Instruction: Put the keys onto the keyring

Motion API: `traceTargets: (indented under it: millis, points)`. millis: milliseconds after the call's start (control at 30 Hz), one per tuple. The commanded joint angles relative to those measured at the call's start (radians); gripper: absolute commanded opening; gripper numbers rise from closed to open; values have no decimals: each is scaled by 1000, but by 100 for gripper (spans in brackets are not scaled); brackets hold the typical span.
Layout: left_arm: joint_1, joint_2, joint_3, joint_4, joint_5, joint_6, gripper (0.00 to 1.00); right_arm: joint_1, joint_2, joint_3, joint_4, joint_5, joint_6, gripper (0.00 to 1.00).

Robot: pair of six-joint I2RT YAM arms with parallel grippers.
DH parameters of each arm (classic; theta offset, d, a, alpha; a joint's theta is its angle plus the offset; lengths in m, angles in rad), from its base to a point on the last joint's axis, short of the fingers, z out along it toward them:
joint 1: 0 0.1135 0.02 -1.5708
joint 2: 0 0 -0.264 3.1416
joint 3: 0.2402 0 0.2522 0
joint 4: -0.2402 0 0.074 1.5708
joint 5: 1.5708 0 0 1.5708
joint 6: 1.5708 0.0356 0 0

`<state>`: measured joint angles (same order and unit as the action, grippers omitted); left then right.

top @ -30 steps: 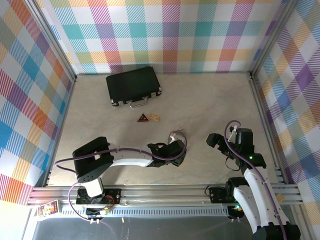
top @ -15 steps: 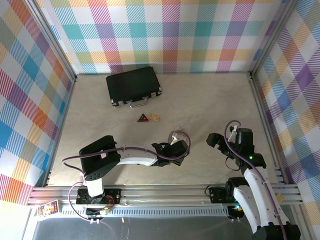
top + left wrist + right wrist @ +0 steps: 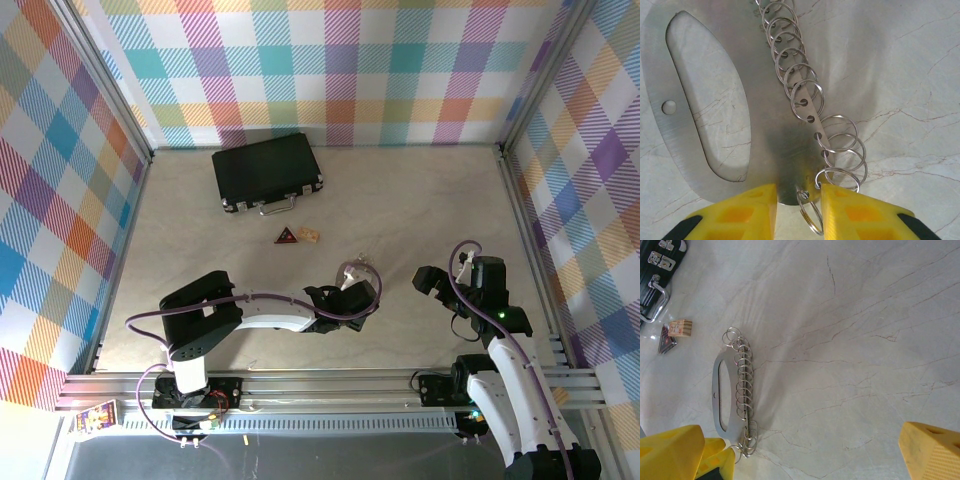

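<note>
The keyring (image 3: 765, 75) is a flat silver plate with an oval slot and a row of thin split rings along one edge. It lies flat on the marble table (image 3: 200, 230). My left gripper (image 3: 798, 192) is low over the plate's near end. Its yellow fingers (image 3: 740, 210) straddle that end with a narrow gap between them, and one loose ring hangs in the gap. From above, the left gripper (image 3: 355, 297) sits just in front of the keyring (image 3: 358, 268). My right gripper (image 3: 430, 282) hovers wide open to the right of the keyring (image 3: 716, 390), holding nothing. The keys are out of view.
A black case (image 3: 267, 172) with a metal handle lies at the back left. A small dark-red triangle (image 3: 287, 236) and a tan chip (image 3: 309, 234) sit between the case and the keyring. Plaid walls enclose the table on three sides.
The left arm has shifted only very slightly to the right at the keyring's near end, and its fingers have drawn closer together. The right arm has not moved.
</note>
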<state>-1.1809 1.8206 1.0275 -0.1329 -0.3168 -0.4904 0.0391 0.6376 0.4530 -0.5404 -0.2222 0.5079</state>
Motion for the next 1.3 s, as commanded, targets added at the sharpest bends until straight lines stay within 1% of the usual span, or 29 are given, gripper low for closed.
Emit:
traceTargets:
  millis: [0,500,1100,1267]
  points:
    - [-9,4,-1,-15,-15,-12,28,-6,-9,-7,10,-19,-16,99]
    - [-9,-2,-26,3,7,-34,25,-4,-15,-7,10,-16,-18,99]
    - [-10,-6,-37,12,21,-40,15,-5,-16,-5,10,-14,-20,99]
    - [-9,-21,-42,11,26,-39,9,-6,-14,-5,9,-14,-19,99]
